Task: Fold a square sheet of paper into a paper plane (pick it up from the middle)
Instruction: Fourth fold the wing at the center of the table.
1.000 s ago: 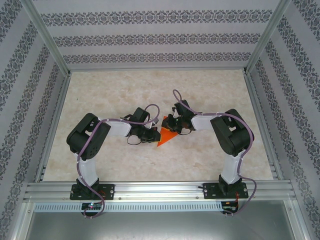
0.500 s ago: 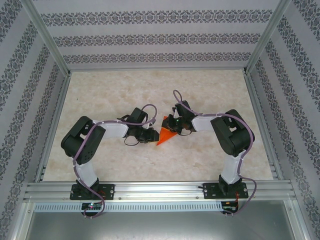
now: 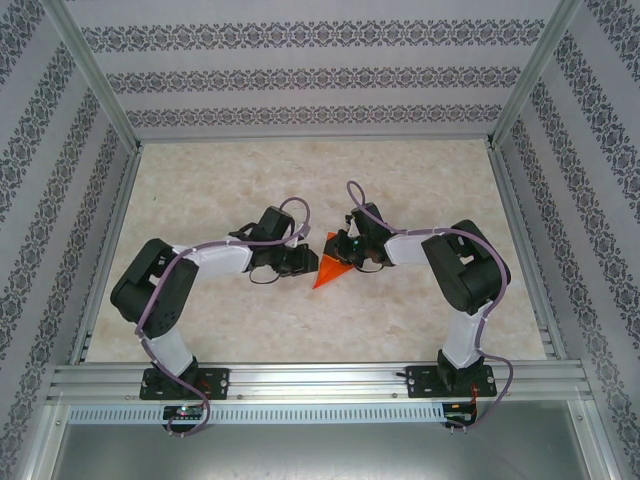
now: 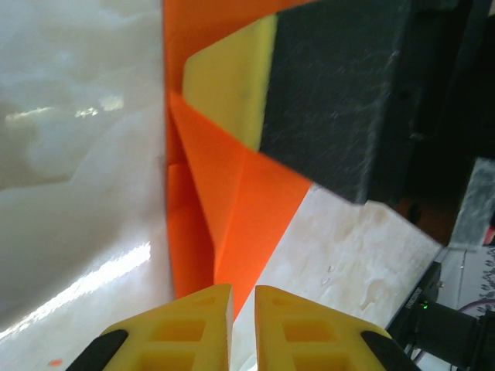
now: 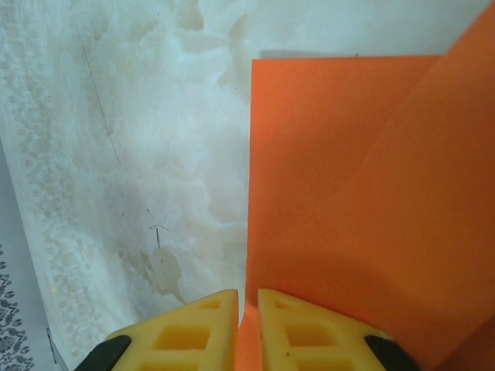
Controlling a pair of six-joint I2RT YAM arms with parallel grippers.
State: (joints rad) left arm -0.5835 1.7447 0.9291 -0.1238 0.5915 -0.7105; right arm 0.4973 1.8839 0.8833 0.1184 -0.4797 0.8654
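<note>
Top view: pale marbled tabletop [image 3: 300, 180] inside a box of grey patterned walls [image 3: 320, 80], with an aluminium rail [image 3: 320, 372] along the near edge. Both arms are bent inward and meet mid-table. The orange sheet [image 3: 328, 272] lies flat there, folded into a small triangle with its tip toward the rail. The left gripper [image 3: 305, 262] is at the sheet's left edge and the right gripper [image 3: 345, 252] at its upper right; the right is down at the paper, the left raised a little.

Left wrist: glossy marble on the left, the sheet [image 4: 240, 201] down the centre. It is thin, matte and bright orange, with sharp creases and overlapping layers narrowing to a point just above the left gripper [image 4: 244, 297]. The yellow ribbed fingertips [image 4: 193, 325] are nearly together, a thin slit between them. No paper is nipped in it. A black finger [image 4: 340, 93] with a yellow pad, from the other arm, sits on the sheet's upper part.

Right wrist: marble [image 5: 155, 116] on the left, the sheet [image 5: 348, 193] on the right, with a straight left edge and one diagonal fold line. The right gripper [image 5: 247, 305] is slightly open at that edge, and orange shows in the slit between the fingertips.
</note>
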